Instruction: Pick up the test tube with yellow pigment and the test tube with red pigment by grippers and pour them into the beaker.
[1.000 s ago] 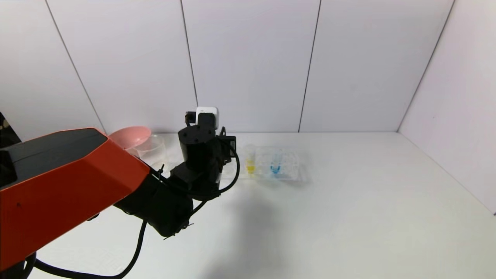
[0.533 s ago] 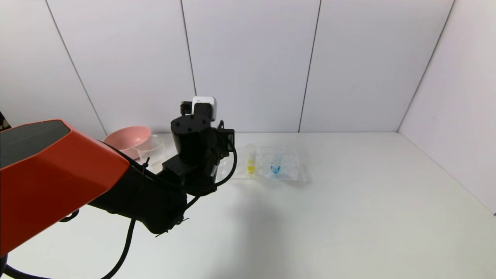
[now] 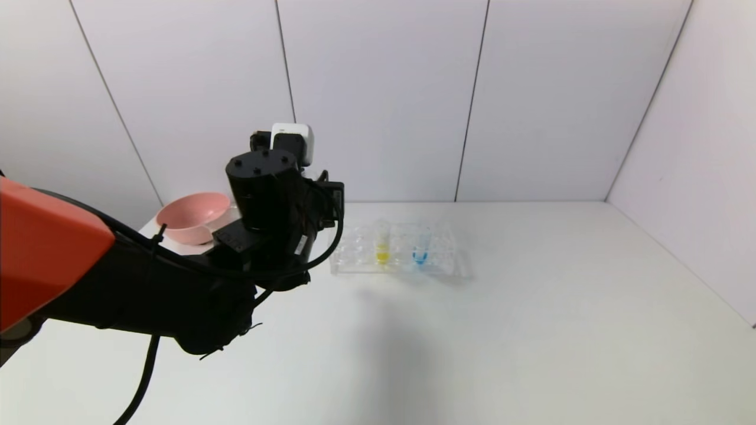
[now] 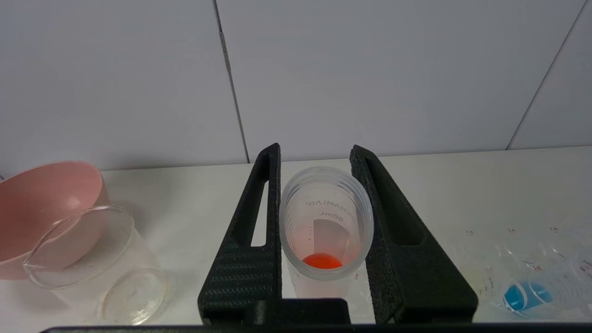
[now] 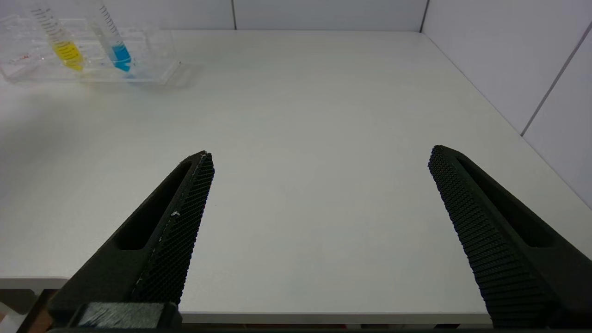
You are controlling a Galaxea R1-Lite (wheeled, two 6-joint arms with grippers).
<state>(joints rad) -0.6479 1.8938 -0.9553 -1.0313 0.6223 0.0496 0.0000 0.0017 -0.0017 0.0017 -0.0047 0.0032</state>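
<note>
My left gripper (image 4: 317, 157) is shut on the test tube with red pigment (image 4: 323, 217) and holds it upright above the table, with the red liquid at the tube's bottom. The beaker (image 4: 88, 249) stands empty on the table beside the held tube, towards the pink bowl. In the head view my left arm (image 3: 266, 200) hides both the beaker and the held tube. The test tube with yellow pigment (image 3: 382, 245) stands in the clear rack (image 3: 443, 262); it also shows in the right wrist view (image 5: 64, 44). My right gripper (image 5: 319, 155) is open and empty over the table's front edge.
A pink bowl (image 3: 192, 217) sits at the back left, touching the beaker (image 4: 41, 199). A tube with blue liquid (image 3: 420, 251) stands in the rack next to the yellow one. White walls close the back and right sides.
My left arm has risen and moved left, away from the rack and towards the beaker and bowl. The rack's left end is now uncovered.
</note>
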